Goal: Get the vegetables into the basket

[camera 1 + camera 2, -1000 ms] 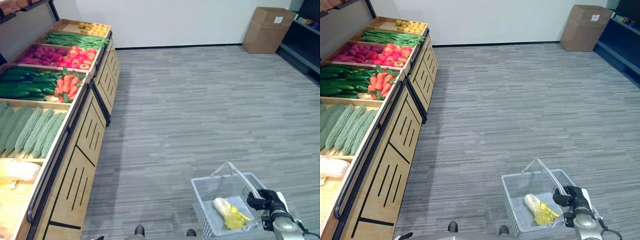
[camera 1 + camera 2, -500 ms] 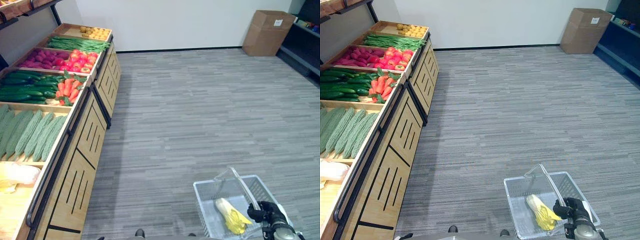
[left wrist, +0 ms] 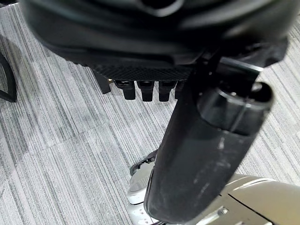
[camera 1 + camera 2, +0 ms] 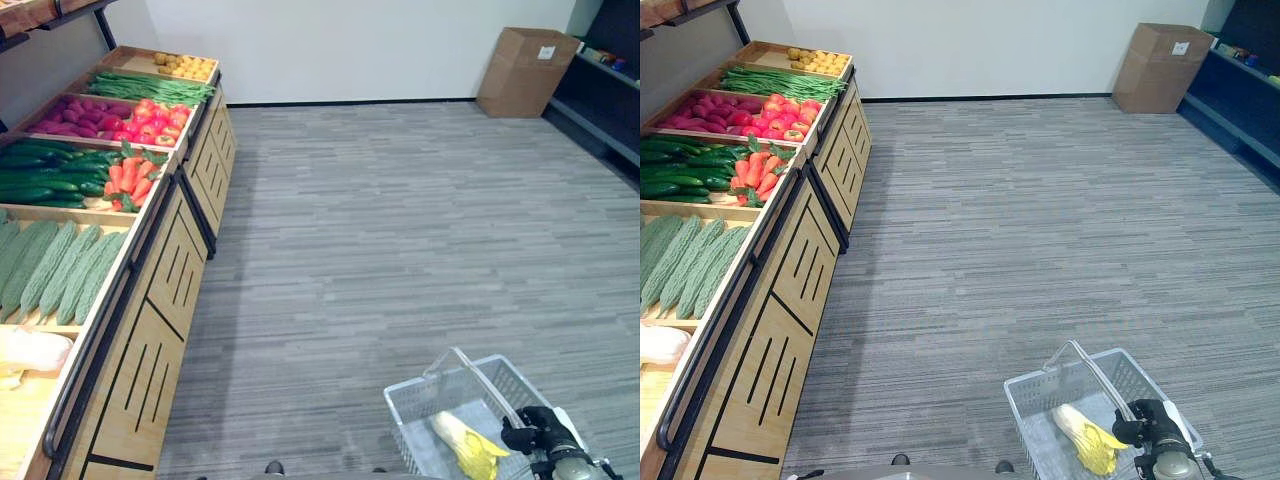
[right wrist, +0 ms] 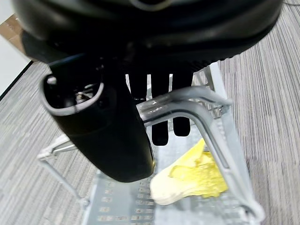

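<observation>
A grey mesh basket (image 4: pixel 407 425) hangs low at my right side over the carpet. My right hand (image 4: pixel 537 436) is shut on its handle (image 5: pixel 183 104), with the fingers (image 5: pixel 160 126) curled under the bar. A pale yellow napa cabbage (image 4: pixel 466 447) lies in the basket, seen close up as the same cabbage (image 5: pixel 190 180) in the right wrist view. My left hand (image 3: pixel 206 154) hangs over the carpet with relaxed fingers and nothing in it.
A wooden produce stand (image 4: pixel 165 300) runs along the left with bitter gourds (image 4: pixel 55 265), cucumbers (image 4: pixel 40 175), carrots (image 4: pixel 130 180), tomatoes (image 4: pixel 150 115), green beans (image 4: pixel 140 88) and potatoes (image 4: pixel 185 65). A cardboard box (image 4: pixel 525 70) stands at the far right wall beside dark shelving (image 4: pixel 600 95).
The whole view has shifted a little as the camera moved. The right hand keeps its hold on the handle, and the basket sits slightly lower in the picture.
</observation>
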Tool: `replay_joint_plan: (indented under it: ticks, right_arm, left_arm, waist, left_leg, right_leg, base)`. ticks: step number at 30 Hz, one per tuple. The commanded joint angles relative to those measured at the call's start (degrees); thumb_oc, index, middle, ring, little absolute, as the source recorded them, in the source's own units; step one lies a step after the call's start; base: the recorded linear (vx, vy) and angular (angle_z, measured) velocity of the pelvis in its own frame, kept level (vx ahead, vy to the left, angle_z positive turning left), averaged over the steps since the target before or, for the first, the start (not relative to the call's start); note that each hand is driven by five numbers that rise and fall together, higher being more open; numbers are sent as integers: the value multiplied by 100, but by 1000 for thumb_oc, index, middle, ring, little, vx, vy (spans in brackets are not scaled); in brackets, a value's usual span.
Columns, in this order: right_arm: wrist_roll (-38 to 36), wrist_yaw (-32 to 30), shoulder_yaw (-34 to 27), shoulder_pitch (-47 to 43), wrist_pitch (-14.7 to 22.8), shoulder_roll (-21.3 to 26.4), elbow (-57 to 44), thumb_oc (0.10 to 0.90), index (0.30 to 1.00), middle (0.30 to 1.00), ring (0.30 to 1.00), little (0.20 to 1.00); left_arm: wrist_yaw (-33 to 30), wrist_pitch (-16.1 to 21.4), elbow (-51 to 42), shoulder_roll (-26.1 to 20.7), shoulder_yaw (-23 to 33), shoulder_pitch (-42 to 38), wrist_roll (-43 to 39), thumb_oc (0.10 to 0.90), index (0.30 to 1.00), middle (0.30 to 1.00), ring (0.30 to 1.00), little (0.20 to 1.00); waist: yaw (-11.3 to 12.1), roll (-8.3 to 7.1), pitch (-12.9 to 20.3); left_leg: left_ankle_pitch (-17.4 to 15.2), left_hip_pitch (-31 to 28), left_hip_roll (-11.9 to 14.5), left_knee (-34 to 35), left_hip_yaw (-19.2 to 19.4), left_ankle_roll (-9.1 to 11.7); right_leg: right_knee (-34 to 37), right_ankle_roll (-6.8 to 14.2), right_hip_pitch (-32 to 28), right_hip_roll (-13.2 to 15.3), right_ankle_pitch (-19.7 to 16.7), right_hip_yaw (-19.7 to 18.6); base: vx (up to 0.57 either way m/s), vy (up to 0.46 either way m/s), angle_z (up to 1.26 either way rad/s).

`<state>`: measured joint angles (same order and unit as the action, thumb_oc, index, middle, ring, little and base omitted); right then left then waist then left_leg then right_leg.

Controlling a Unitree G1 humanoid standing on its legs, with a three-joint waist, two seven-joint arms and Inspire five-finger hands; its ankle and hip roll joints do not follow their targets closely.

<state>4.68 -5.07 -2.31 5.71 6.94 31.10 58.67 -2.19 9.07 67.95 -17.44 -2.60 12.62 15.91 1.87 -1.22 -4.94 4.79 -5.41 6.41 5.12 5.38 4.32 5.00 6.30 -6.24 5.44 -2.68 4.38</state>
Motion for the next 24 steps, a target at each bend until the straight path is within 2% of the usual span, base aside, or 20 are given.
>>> replay_joint_plan:
  ticks: [1,4,6,7,8,10,11,13,15,16,20,24]
  right_arm:
    - [73,-466,-226,-505,432,673,-836,400,300,300,300,300]
    - [166,-448,-133,-523,437,740,-1050,400,300,300,300,300]
    - [176,-487,-202,-431,438,797,-1225,400,300,300,300,300]
    - [177,-486,-206,-432,438,796,-1226,400,300,300,300,300]
    - [136,-513,-301,-372,426,829,-1248,400,300,300,300,300]
    - [121,-533,-340,-377,406,836,-1238,400,300,300,300,300]
    - [108,-552,-384,-373,390,858,-1254,400,300,300,300,300]
    - [45,-579,-442,-402,376,857,-1119,400,300,300,300,300]
    - [13,-597,-422,-432,381,818,-1082,400,300,300,300,300]
    - [-17,-592,-355,-493,378,744,-1036,400,300,300,300,300]
    - [-13,-560,-257,-475,335,489,-859,400,300,300,300,300]
    - [-57,-569,-89,-712,239,317,-564,400,300,300,300,300]
  left_arm:
    - [-118,31,174,-466,-8,-196,92,900,1000,1000,1000,1000]
    - [-91,-30,234,-490,37,-311,-19,900,1000,1000,1000,1000]
    - [-41,-90,290,-457,125,-443,-286,900,1000,1000,1000,1000]
    - [-40,-91,292,-458,123,-448,-288,900,1000,1000,1000,1000]
    - [-9,-112,302,-451,82,-532,-360,900,1000,1000,1000,1000]
    - [-19,-114,317,-436,50,-554,-366,900,1000,1000,1000,1000]
    - [2,-120,337,-429,38,-566,-387,900,1000,1000,1000,1000]
    - [88,-169,466,-391,40,-555,-437,900,1000,1000,1000,1000]
    - [99,-162,464,-384,38,-540,-449,900,1000,1000,1000,1000]
    - [176,-169,453,-406,52,-469,-492,900,1000,1000,1000,1000]
    - [158,-172,493,-506,83,-473,-488,900,1000,1000,1000,1000]
    - [112,-180,407,-612,81,-615,-639,900,1000,1000,1000,1000]
  waist:
    - [78,-164,-67]
    - [82,-190,-233]
    - [104,-250,-415]
    - [87,-247,-412]
    - [74,-305,-576]
    - [52,-292,-608]
    - [55,-253,-608]
    - [75,-178,-520]
    - [116,-176,-506]
    - [159,-154,-476]
    - [207,-283,-396]
    - [312,-483,-382]
  left_leg:
    - [-61,131,299,-56,-351,44]
    - [-74,414,390,-498,-486,81]
    - [-111,847,338,-1249,-549,178]
    - [-134,888,337,-1302,-574,178]
    - [-128,1298,225,-1959,-639,232]
    - [-103,1398,182,-1945,-673,216]
    - [-22,1492,177,-1685,-670,187]
    - [345,1708,221,-997,-612,122]
    - [432,1763,200,-789,-585,111]
    - [494,1717,213,-646,-641,75]
    - [360,1584,84,-720,-513,-38]
    - [-55,1679,-111,-1106,-282,-224]
  right_leg:
    - [-742,1,516,30,88,101]
    - [-963,-113,633,-75,195,126]
    - [-1001,-215,590,-69,235,260]
    - [-1005,-215,597,-69,238,279]
    - [-1064,-291,551,-19,301,405]
    - [-1054,-287,512,1,334,458]
    - [-1042,-266,491,-8,352,478]
    - [-950,-206,421,-76,367,455]
    - [-956,-195,394,-90,405,407]
    - [-1015,-178,345,-157,532,266]
    - [-968,-81,147,46,579,133]
    - [-850,161,235,385,352,-108]
  base:
    - [-104,-165,2]
    - [-46,-161,8]
    - [-27,-153,17]
    - [-44,-141,48]
    - [-22,-83,56]
    - [10,-38,52]
    - [115,42,40]
    - [197,77,21]
    - [164,87,10]
    - [177,139,-4]
    - [197,182,-52]
    - [141,193,-13]
